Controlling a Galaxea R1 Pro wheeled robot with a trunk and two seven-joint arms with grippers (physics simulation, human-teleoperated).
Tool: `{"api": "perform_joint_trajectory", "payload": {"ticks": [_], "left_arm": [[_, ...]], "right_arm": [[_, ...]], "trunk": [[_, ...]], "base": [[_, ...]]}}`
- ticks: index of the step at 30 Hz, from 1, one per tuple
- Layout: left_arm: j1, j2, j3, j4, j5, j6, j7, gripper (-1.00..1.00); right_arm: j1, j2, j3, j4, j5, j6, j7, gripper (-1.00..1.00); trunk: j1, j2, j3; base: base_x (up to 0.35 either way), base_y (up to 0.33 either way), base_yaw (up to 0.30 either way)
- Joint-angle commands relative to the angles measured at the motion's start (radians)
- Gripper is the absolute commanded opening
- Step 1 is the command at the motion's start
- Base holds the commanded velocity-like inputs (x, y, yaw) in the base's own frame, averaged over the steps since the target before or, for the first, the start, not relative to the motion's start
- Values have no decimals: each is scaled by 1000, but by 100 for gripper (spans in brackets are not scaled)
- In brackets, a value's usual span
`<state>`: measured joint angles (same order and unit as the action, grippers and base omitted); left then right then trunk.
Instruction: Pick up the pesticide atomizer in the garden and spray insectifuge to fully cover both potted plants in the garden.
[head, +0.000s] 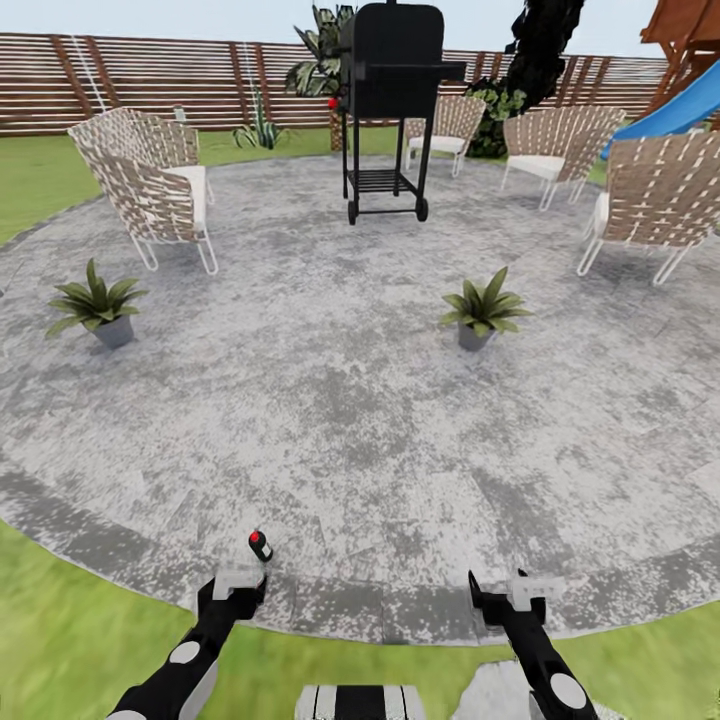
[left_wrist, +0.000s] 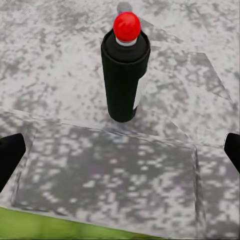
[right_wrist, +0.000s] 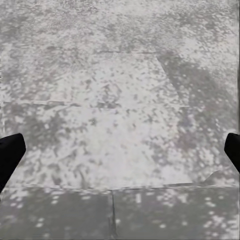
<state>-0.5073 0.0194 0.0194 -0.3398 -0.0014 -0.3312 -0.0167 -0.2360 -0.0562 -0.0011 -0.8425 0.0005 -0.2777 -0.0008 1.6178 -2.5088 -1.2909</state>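
Red-capped pesticide atomizer (left_wrist: 125, 70) upright before open left hand (left_wrist: 120, 152), potted plants (head: 98, 305) beyond

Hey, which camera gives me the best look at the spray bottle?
The left wrist view: the pesticide atomizer stands upright and large, dark body and red cap clear, ahead of the open left gripper. The head view shows it small on the patio.

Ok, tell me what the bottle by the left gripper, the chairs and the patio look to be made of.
Bottle: likely matte plastic; flat black body, glossy red cap.
Chairs: woven beige strapping, perhaps wicker or webbing, on thin pale tubing, probably metal.
Patio: rough stone or concrete slabs; mottled grey, with visible joints.
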Motion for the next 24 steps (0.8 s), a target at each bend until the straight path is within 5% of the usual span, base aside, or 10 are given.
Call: {"api": "perform_joint_trajectory", "payload": {"ticks": [1, 6, 11, 24], "left_arm": [[0, -1, 2, 1, 0, -3, -2, 100], [0, -1, 2, 1, 0, -3, -2, 100], [0, -3, 1, 1, 0, -3, -2, 100], [0, -6, 2, 1, -1, -4, -2, 100]], "right_arm": [[0, 0, 0, -20, 0, -3, -1, 100], [1, -3, 0, -220, 0, 34, -2, 100], [1, -6, 0, -377, 1, 155, -2, 100], [3, -4, 1, -413, 3, 211, -2, 100]], "trunk": [[0, -1, -6], [2, -2, -34], [4, -2, -51], [4, -2, -52]], "base": [[0, 0, 0], [0, 0, 0], [0, 0, 0], [106, 0, 0]]}}
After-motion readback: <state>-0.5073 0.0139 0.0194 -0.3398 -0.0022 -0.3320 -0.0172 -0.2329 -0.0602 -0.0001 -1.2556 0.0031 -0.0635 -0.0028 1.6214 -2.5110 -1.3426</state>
